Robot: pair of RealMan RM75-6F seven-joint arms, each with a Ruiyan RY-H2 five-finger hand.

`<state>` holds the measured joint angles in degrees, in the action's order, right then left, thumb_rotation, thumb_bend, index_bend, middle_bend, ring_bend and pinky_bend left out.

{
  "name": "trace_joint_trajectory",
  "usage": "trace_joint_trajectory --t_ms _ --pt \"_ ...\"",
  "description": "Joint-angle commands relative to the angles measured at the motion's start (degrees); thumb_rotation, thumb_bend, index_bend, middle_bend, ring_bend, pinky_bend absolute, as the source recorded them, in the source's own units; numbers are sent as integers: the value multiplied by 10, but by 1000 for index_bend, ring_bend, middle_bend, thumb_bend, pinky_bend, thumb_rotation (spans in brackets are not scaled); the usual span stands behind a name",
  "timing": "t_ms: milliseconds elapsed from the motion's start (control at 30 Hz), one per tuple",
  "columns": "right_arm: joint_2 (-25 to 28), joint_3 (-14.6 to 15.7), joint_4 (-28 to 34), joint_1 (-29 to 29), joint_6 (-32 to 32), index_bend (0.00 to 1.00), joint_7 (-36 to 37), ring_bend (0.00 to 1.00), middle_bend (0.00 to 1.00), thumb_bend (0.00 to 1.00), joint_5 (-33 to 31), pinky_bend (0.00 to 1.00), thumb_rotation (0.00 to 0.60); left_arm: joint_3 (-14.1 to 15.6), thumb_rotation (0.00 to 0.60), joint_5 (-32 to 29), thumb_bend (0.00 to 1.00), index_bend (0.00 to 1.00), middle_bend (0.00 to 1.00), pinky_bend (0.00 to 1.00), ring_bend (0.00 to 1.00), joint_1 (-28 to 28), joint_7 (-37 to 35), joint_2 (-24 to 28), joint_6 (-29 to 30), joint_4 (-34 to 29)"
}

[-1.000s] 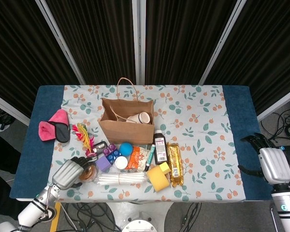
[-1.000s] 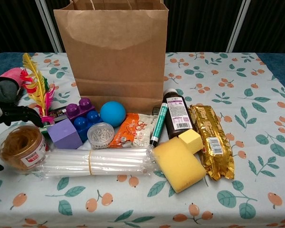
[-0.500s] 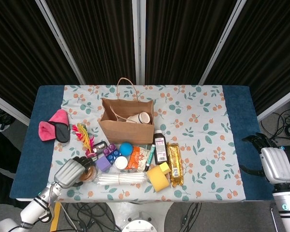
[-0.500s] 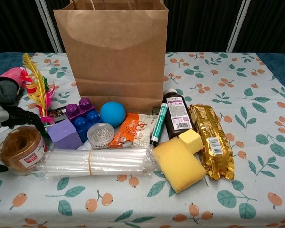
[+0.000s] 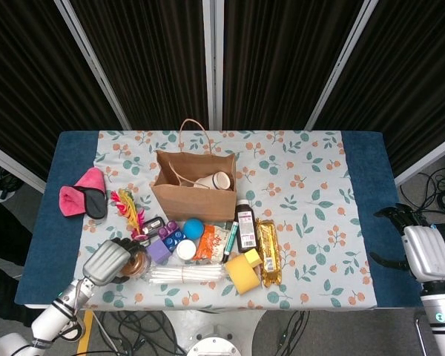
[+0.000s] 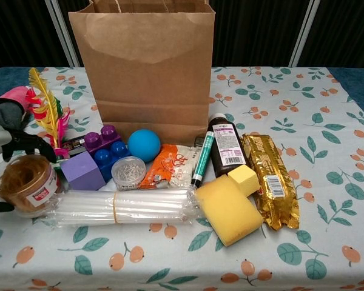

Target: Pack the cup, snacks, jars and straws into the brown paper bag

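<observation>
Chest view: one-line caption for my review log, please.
Left hand grips the rubber-band jar beside the straws, in front of the upright brown paper bag.

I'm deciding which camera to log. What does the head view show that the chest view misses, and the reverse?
Only the head view shows the cup lying inside the bag, the right hand at the table's right edge, and the whole left hand. Only the chest view shows the jar's label and the pins in the small tub. Both show the left hand at the jar, the straws, the gold snack, sponge and blue ball.
</observation>
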<state>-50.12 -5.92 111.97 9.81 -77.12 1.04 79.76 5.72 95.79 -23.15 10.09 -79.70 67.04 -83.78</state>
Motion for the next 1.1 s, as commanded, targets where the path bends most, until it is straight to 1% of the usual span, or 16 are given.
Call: trace_joint_trajectory --t_ms 33,167,267,400,500,600,767,967,1100 --pt "2 2 -1 -4 -4 292 3 127 247 0 4 229 600 -4 600 -3 210 461 480 506 420 -1 9 15 4 -16" --pt "5 11 -15 -18 -16 293 13 127 248 0 10 230 600 -11 600 -7 209 462 480 508 421 1 19 34 15 -37" --pt "-2 19 -45 -31 -23 303 31 127 252 0 7 231 600 -24 600 -12 209 462 480 507 421 -1 25 51 26 -51" --pt "-31 32 -115 -41 -20 316 61 128 255 2 12 234 600 -50 600 -22 209 462 480 506 421 -6 38 79 43 -77" --pt "-63 38 -168 -47 -22 316 65 128 254 2 15 234 600 -66 600 -29 210 462 480 505 421 -8 53 98 54 -99" --pt "-90 39 -207 -51 -24 319 69 128 254 3 13 234 600 -79 600 -35 210 463 480 504 422 -7 72 118 65 -121" --pt "-108 39 -237 -54 -22 329 93 128 253 4 14 234 600 -106 600 -47 209 464 481 503 425 -9 104 139 86 -143" --pt "-117 40 -253 -55 -20 331 105 128 254 5 18 234 600 -154 600 -57 209 464 481 499 425 -24 142 145 112 -160" --pt "-115 41 -256 -57 -19 331 118 128 253 5 23 234 600 -189 600 -55 210 464 483 499 425 -45 177 153 122 -164"
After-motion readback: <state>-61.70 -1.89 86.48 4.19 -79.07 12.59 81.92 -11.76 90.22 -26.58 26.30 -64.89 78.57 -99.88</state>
